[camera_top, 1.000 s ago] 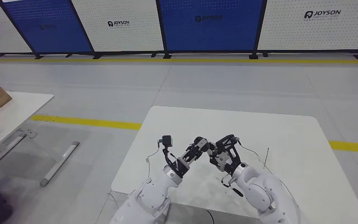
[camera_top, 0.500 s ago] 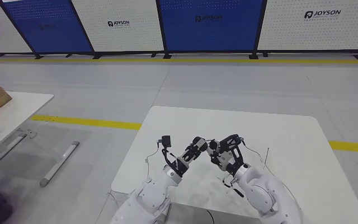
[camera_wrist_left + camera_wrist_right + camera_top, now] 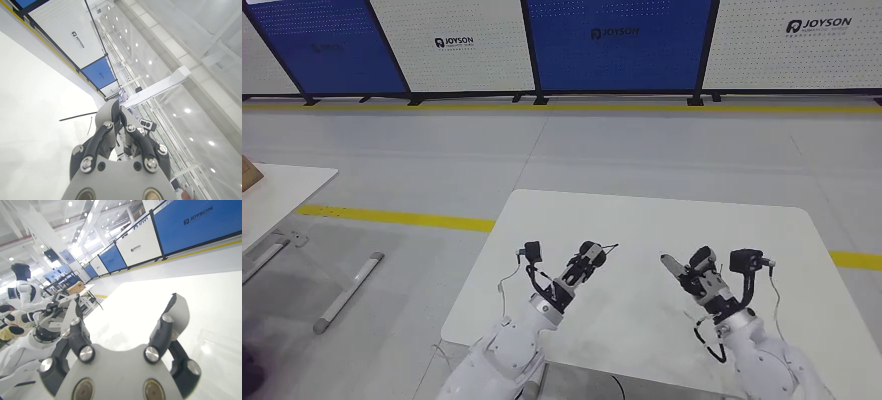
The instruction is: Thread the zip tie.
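Observation:
A thin black zip tie [image 3: 77,116] sticks out sideways from my left gripper [image 3: 120,110], which is shut on it above the white table [image 3: 642,215]. In the top view the left gripper [image 3: 589,257] is held over the table's near left part, with the zip tie [image 3: 608,246] curling off its tip. My right gripper [image 3: 688,268] hovers well to the right of it, open, with nothing between its fingers. From the right wrist, that open gripper [image 3: 126,308] looks across at the zip tie's [image 3: 98,303] free end by the left arm.
A second thin black tie [image 3: 89,126] lies flat on the table beyond the left gripper. The table's left edge [image 3: 477,270] drops to the floor. Another white table [image 3: 282,195] stands far to the left.
My right gripper has drawn away to the right from the left gripper and now stands open. The left gripper stays about where it was, still holding the zip tie.

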`<move>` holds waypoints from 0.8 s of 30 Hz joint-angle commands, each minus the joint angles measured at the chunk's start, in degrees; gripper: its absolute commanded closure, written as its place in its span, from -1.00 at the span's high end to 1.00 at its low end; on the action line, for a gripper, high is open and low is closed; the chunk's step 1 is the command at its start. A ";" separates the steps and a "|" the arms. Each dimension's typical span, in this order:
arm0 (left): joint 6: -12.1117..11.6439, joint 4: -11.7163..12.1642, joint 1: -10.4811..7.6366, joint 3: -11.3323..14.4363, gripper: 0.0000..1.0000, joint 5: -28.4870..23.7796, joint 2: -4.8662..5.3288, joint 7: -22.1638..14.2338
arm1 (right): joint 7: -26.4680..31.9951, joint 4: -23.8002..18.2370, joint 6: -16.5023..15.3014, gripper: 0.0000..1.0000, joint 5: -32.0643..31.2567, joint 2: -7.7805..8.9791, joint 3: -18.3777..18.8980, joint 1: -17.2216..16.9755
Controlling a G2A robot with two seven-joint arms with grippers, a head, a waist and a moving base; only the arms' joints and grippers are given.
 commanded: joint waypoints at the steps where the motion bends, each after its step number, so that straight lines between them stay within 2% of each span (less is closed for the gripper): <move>1: -0.15 0.29 0.13 -0.36 -1.00 0.06 0.03 0.35 | -1.40 -1.02 -0.59 1.00 4.17 0.30 2.74 -2.17; 4: -0.54 0.86 0.23 -0.77 -1.00 -0.28 0.06 0.35 | -1.45 -2.51 -0.59 1.00 11.14 0.78 5.45 -4.80; 5: -0.61 0.98 0.29 -0.78 -1.00 -0.71 0.06 0.12 | -1.18 -2.66 -0.59 1.00 11.77 0.84 5.64 -4.95; 18: -0.59 0.99 0.34 -0.68 -1.00 -1.50 0.05 -0.51 | -1.31 -2.56 -0.42 1.00 11.72 0.84 5.67 -4.95; 20: -0.21 1.40 0.16 -0.76 -1.00 -0.14 -0.06 1.89 | -2.45 -1.93 0.25 1.00 11.88 0.80 6.00 -4.88; 24: -0.70 2.48 0.36 -0.83 -1.00 1.57 -0.43 7.88 | -5.40 -0.95 1.95 1.00 19.59 0.65 9.02 -5.20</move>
